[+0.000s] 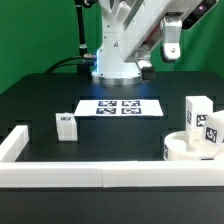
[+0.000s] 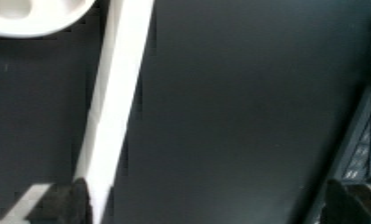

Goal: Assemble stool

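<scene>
The closest thing to a container here is the pen formed by the white rails (image 1: 60,172) along the near edge and the exterior view's left side of the black table (image 1: 40,95). Inside it, the round seat (image 1: 183,152) sits down at about 4 o'clock with two legs crowded by it. There's an upright leg (image 1: 198,108) just behind it, and a tagged leg (image 1: 211,132) that's either standing on the seat or touching its far side, can't tell which. A lone leg (image 1: 66,124) sits well apart from that bunch, over at 9 o'clock. The marker board (image 1: 120,107) lies flat around the middle, leaning toward 12.

The gripper (image 1: 172,48) hangs up high at roughly 1 o'clock, not touching anything, and the seat is off at about 5 o'clock from it. In the wrist view its fingers (image 2: 49,200) are spread wide with nothing between them but bare table. A rail runs across that view, with a round white rim that looks like the seat right beside it.
</scene>
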Tool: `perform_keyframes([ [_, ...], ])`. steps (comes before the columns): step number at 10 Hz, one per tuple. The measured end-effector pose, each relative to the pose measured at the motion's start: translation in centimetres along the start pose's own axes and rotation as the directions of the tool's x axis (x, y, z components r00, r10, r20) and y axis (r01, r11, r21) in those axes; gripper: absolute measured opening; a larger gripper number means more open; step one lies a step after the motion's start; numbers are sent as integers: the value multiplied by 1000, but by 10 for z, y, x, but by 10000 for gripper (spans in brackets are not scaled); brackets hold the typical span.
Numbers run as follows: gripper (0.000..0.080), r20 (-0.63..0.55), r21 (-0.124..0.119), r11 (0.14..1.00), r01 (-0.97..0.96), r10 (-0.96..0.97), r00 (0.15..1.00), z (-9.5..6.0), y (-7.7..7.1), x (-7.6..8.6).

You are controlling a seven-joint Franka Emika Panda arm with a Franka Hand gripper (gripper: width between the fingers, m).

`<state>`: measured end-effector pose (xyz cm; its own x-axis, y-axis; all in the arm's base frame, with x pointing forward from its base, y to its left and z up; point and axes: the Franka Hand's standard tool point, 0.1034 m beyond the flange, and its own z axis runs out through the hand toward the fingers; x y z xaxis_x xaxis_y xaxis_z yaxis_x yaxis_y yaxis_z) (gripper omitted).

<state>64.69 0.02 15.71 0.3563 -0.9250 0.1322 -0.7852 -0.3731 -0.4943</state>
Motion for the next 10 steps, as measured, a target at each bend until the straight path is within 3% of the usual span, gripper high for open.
perform_keyframes([
  [3,649,-26,-72,934,350,-353,935,-3,55,51],
  [5,649,-46,-131,830,541,-551,833,-4,84,82],
  [8,649,-26,-144,739,658,-667,744,-3,79,83],
  [10,649,21,-167,557,813,-823,568,7,80,77],
])
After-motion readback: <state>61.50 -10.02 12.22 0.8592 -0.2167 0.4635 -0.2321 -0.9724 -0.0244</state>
